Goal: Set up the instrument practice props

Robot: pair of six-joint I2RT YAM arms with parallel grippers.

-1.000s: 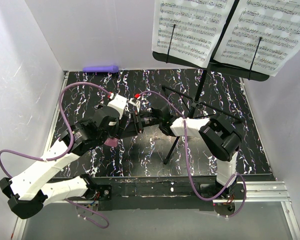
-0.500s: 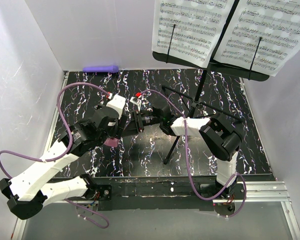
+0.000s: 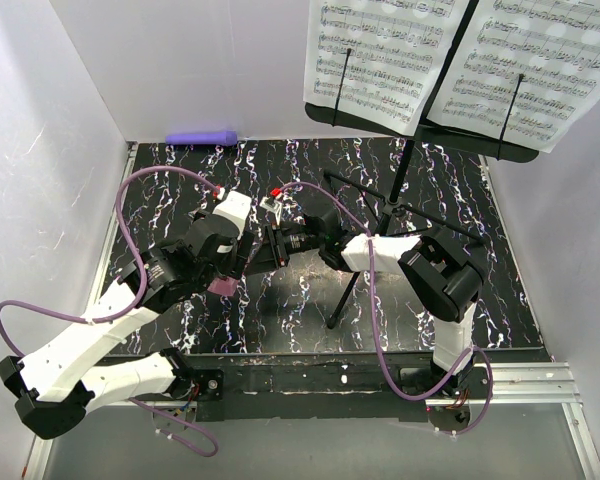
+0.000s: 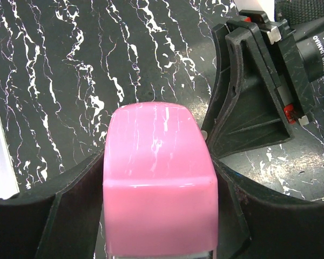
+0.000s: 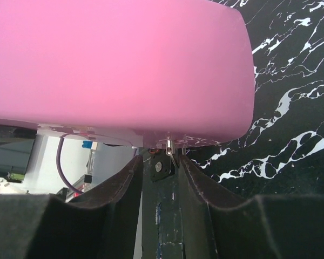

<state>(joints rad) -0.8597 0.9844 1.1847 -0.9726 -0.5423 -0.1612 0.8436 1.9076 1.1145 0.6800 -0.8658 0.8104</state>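
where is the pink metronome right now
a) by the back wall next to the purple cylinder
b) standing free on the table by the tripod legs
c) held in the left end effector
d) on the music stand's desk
c: the left wrist view shows the pink metronome gripped on both sides by the left end effector, above the marbled table.

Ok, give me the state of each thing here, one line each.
Music stand: unfolded, standing upright.
Music pages: two, spread on the stand's desk.
Metronome: clamped in the left tool.
Right tool: at the metronome, grip unclear.
Purple tube: lying on its side, untouched.
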